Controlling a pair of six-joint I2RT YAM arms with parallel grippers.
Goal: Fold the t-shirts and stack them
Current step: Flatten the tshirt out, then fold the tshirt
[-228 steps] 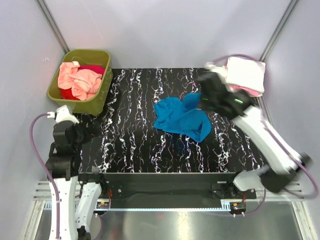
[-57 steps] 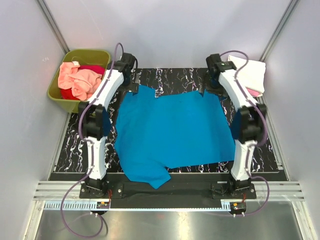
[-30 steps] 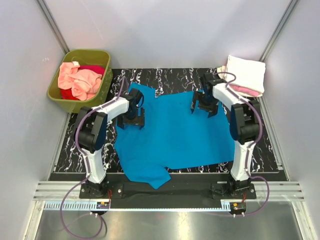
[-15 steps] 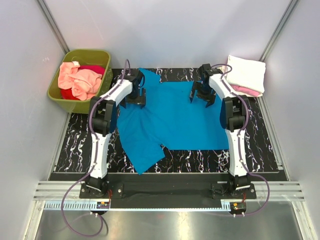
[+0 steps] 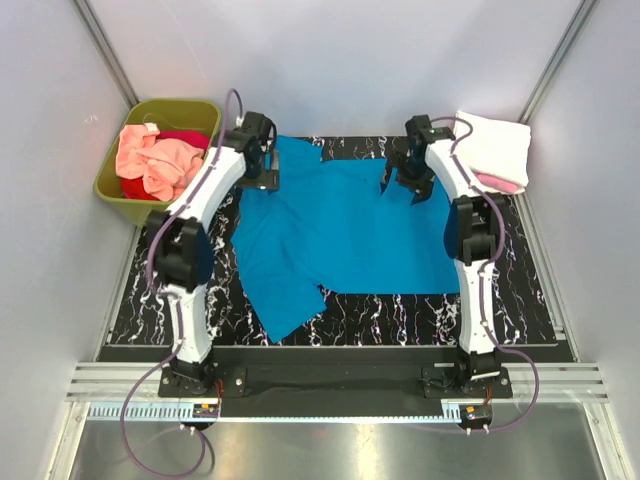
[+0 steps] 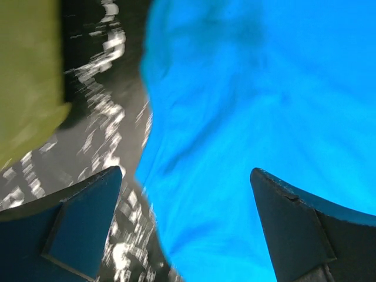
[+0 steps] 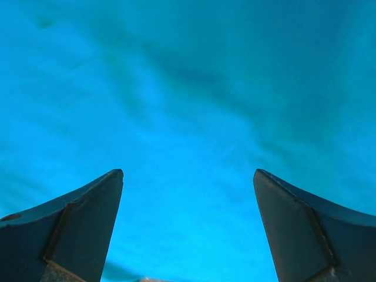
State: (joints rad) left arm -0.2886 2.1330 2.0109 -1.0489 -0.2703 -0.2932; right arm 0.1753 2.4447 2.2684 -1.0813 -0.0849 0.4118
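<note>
Risks bunching the blue t-shirt (image 5: pixel 340 235) instead of folding it: already rumpled along the far edge and trailing one sleeve toward the near side, so pinching a ridge could catch two layers or pull the cloth crooked. Risks knocking the olive-green tub (image 5: pixel 205 195) as well, given how close the left gripper (image 5: pixel 262 170) works to its wall; could spill the salmon and red shirts (image 5: pixel 155 160) heaped inside with a wide sweep. Could also drag a hem toward the folded cream stack (image 5: pixel 492 148), lying at the opposite side of the table (image 5: pixel 160 290) from the tub, via the right gripper (image 5: pixel 405 180).

Gaping fully on both sides, gripping nothing. Poised at the blue t-shirt's far corners: on the left, just right of the tub, straddling the shirt's edge with bare table showing beside it; on the right, well away from the tub, over unbroken blue. Hard to say from the blurred wrist views whether hovering or grazing the fabric; probably just above.

Lies spread and unfolded right of the tub, mid-table.
</note>
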